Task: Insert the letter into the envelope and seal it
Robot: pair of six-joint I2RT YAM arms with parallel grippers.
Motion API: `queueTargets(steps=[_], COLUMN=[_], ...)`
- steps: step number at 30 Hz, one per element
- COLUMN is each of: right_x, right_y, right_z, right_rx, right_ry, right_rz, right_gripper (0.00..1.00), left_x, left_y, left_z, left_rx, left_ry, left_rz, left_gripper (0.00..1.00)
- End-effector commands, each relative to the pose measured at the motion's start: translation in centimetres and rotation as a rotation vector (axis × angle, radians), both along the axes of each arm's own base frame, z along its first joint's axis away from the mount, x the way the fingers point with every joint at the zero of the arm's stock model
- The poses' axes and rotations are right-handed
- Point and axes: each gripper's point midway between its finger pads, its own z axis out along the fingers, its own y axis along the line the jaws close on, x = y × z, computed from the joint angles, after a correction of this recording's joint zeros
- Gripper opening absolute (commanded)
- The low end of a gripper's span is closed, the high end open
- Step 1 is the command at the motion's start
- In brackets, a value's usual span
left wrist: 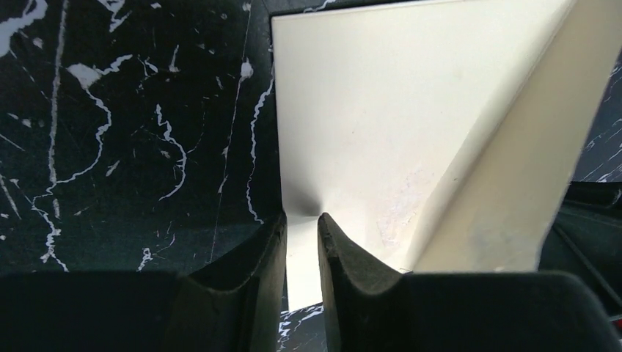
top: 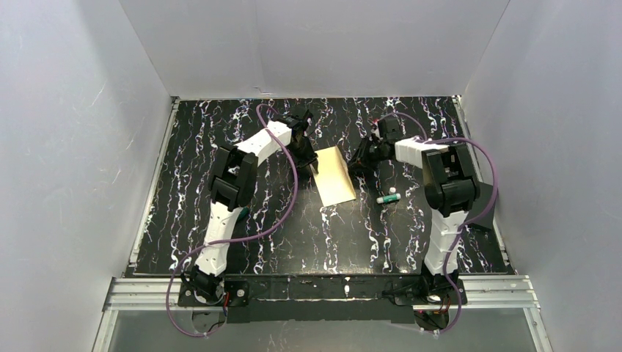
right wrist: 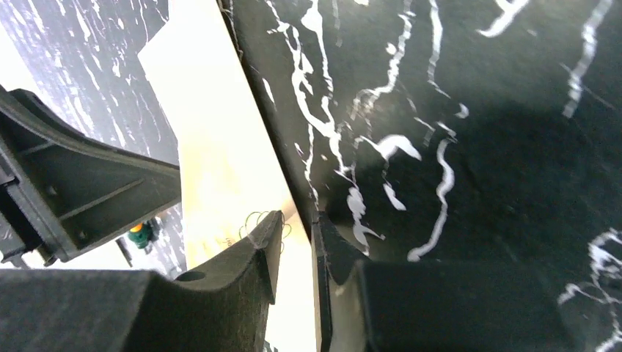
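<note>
The letter (top: 337, 177) lies a little toward 12 o'clock from the middle of the dark, white-veined tabletop (top: 293, 235). It is tilted, with its long side running from 11 to 5 o'clock. The left end effector (top: 306, 163) is slightly open at the sheet's 10 o'clock edge, and in its wrist view the paper lies flat between the two fingers (left wrist: 268, 253). In that same view one side of the paper (left wrist: 506, 169) stands up off the flat part. The right end effector (top: 360, 163) is opening at the 2 o'clock edge. No white envelope can be told apart from the tan sheet. A small green tube with white ends rests at 4 o'clock of the sheet, just beside it.
</note>
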Motion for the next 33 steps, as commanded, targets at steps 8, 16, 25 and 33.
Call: queueTargets(steps=[8, 16, 25, 33], right_x=[-0.1, -1.8, -4.5, -5.9], right_y=[1.5, 2.1, 1.3, 0.4], right_z=[-0.7, -1.8, -4.2, -5.8], right_rx=[-0.4, -0.725, -0.885, -0.877], right_ry=[-0.127, -0.216, -0.23, -0.212], right_rz=[0.181, 0.328, 0.421, 0.415], right_gripper=[0.34, 0.31, 0.35, 0.51], left_x=[-1.3, -1.4, -0.7, 1.0], left_y=[0.8, 0.4, -0.6, -2.3], left_z=[-3.8, -3.4, -0.9, 6.0], left_rx=[0.069, 0.044, -0.048, -0.296], left_ry=[0.069, 0.073, 0.043, -0.098], left_rz=[0.008, 0.005, -0.032, -0.09], left_gripper=[0.19, 0.2, 0.2, 0.32])
